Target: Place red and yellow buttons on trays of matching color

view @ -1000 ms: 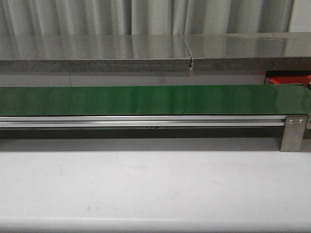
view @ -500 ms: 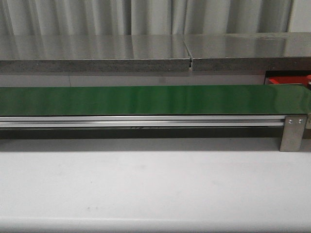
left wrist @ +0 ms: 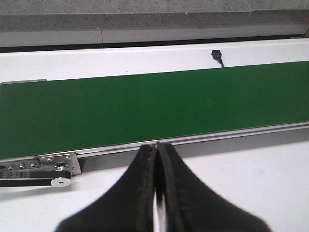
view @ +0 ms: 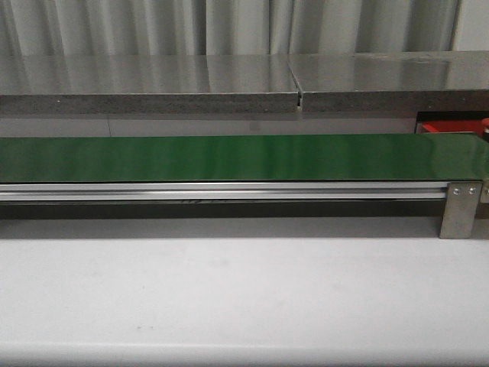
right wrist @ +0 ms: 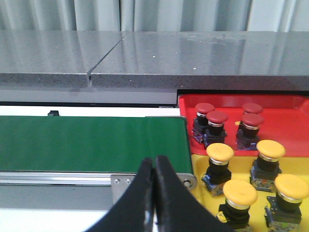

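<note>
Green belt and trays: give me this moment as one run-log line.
belt: no buttons | red tray: four red buttons | yellow tray: four yellow buttons visible | left gripper: shut, empty | right gripper: shut, empty

Red buttons (right wrist: 217, 117) on red tray (right wrist: 289, 126), yellow buttons (right wrist: 220, 152) on yellow tray (right wrist: 200, 164), green belt (view: 229, 157).

The front view looks forward, low and level, across the white table (view: 244, 298) at the long green conveyor belt (view: 229, 157), seen side-on. The left wrist view sits close above the belt's (left wrist: 145, 108) left end, looking down across it. The right wrist view faces the belt's (right wrist: 91, 142) right end, beside the red tray (right wrist: 289, 125) and yellow tray (right wrist: 200, 193). All three share the belt.
</note>
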